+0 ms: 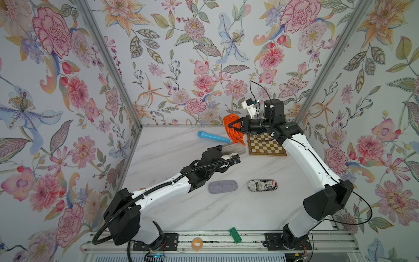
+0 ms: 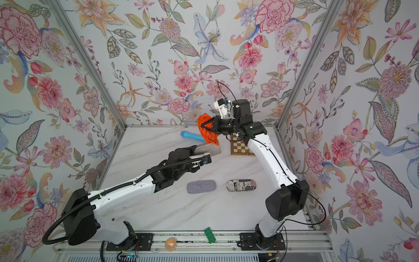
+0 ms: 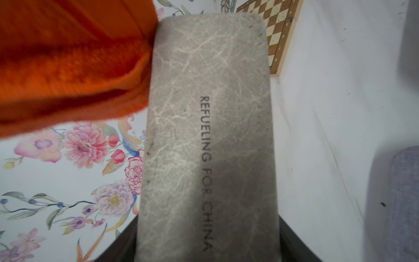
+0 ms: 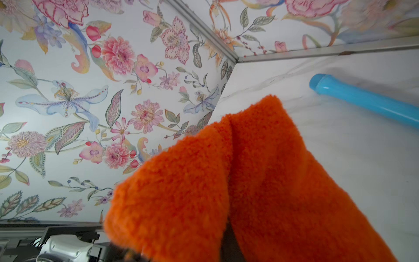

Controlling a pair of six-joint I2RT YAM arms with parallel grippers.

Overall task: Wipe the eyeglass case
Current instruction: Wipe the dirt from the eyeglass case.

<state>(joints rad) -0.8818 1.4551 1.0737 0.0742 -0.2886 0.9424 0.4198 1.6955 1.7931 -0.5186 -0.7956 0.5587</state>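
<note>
Left gripper (image 1: 218,150) is clamped on one end of the grey eyeglass case (image 1: 237,148), held just beside the chessboard (image 1: 266,145). Right gripper (image 1: 230,125) pinches the orange cloth (image 1: 237,137) left of the chessboard. Only the left wrist view shows the case print "REFUELING FOR CHINA" and the cloth against its edge. Only the top views show the newsprint case (image 1: 262,185), nearer the robot than the chessboard. White marble table (image 1: 181,211), floral walls (image 1: 56,90). In the right wrist view the cloth hides the fingers and the case.
</note>
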